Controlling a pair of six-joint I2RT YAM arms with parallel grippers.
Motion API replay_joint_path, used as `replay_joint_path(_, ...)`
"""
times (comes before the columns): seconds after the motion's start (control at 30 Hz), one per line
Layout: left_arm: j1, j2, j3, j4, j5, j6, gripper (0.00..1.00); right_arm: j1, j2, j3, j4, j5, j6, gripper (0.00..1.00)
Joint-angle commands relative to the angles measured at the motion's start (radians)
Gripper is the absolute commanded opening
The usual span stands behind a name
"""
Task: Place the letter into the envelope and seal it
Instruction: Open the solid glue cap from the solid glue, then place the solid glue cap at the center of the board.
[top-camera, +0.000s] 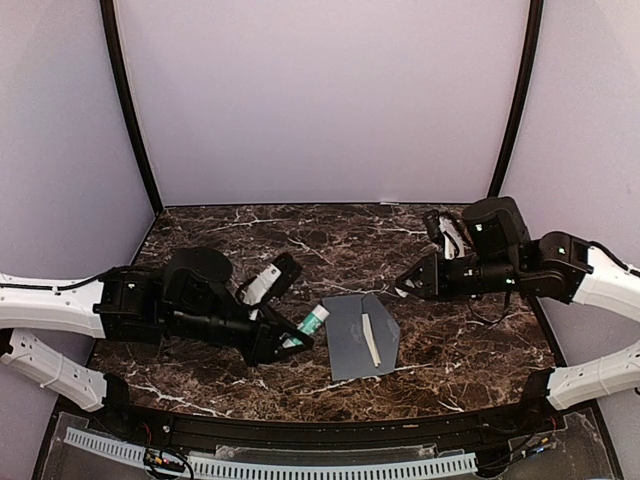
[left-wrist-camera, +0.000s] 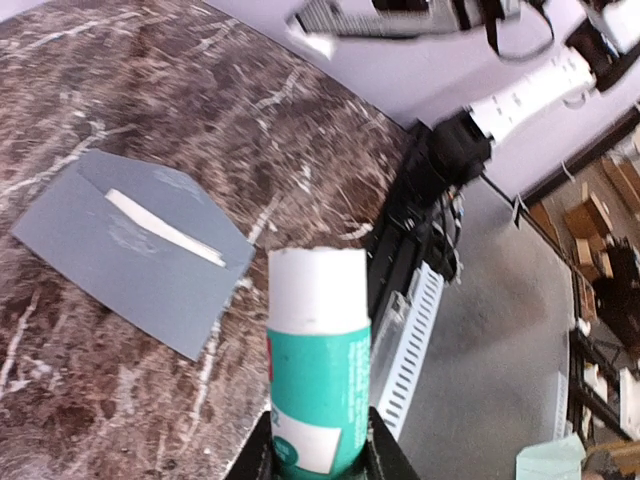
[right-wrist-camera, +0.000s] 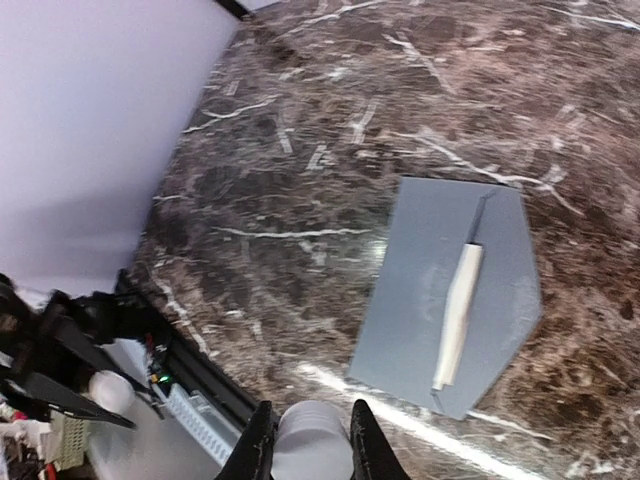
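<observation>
You have the envelope (top-camera: 348, 345) flat on the counter (top-camera: 450, 350), long axis near-to-far, open flap (top-camera: 385, 335) pointing right. Left gripper (top-camera: 288, 345) pinches a glue stick (top-camera: 313, 321); right gripper (top-camera: 408, 285) pinches a small white piece (right-wrist-camera: 312, 445).

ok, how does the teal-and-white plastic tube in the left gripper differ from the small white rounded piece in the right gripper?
Colour: the teal-and-white plastic tube carries a label; the small white rounded piece is plain. Size: the tube sticks out well past the fingers of the left gripper; the piece barely clears those of the right gripper. Shared: each is pinched between two fingers, above the marble table.
</observation>
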Motion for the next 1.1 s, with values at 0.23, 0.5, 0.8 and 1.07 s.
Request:
replay_joint_path(0.23, 0.157, -0.157, 0.005, -0.028, -0.035, -0.117, 0.00, -0.323, 0.106, -0.218, -0.105, 0.274, -0.035, 0.06)
replay_joint_path(0.5, 0.158, -0.127, -0.023, 0.031, -0.009, -0.146, 0.01, -0.559, 0.106, -0.359, -0.019, 0.273, -0.054, 0.11)
replay_joint_path(0.8, 0.158, -0.120, -0.054, 0.059, 0.013, -0.171, 0.01, -0.670, 0.199, -0.376, -0.011, 0.378, -0.081, 0.13)
replay_joint_path(1.07, 0.158, -0.142, -0.084, 0.066, 0.020, -0.195, 0.00, -0.730, 0.283, -0.368, 0.019, 0.386, -0.097, 0.19)
